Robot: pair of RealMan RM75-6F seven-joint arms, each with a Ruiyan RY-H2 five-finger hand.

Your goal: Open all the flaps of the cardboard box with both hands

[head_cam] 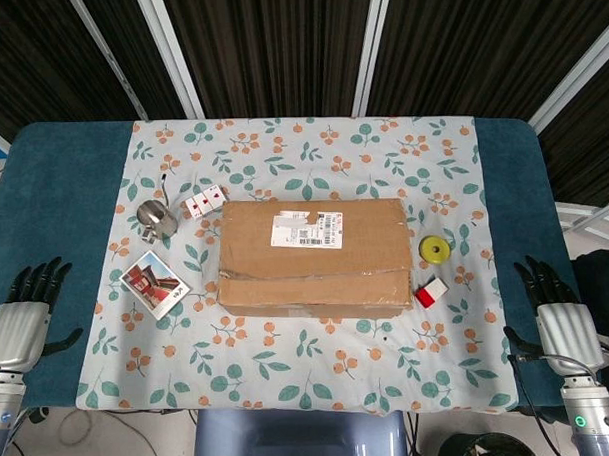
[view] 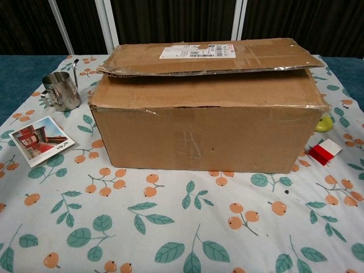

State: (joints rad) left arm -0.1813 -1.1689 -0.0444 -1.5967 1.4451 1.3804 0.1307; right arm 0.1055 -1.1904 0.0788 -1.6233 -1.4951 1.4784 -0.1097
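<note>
Centrally, the cardboard box [head_cam: 313, 258] sits closed between the left hand [head_cam: 27, 318] and right hand [head_cam: 560, 314], both empty, fingers spread.

The cardboard box [view: 207, 111] sits beside the yellow disc [view: 324, 123].

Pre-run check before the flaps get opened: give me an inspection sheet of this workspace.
Surface: table, teal top, covered by a leaf-and-orange print cloth.
Job's things: cardboard box at centre, top flaps folded down, the far one slightly raised; shipping label on top.
Clutter: metal cup, playing cards, photo card, yellow disc, red-and-white block.
Hands: left hand and right hand off the cloth, holding nothing, fingers apart.
Cables: one at the right hand's wrist, loose ones on the floor.
Surroundings: dark slatted wall panels behind the table.
</note>
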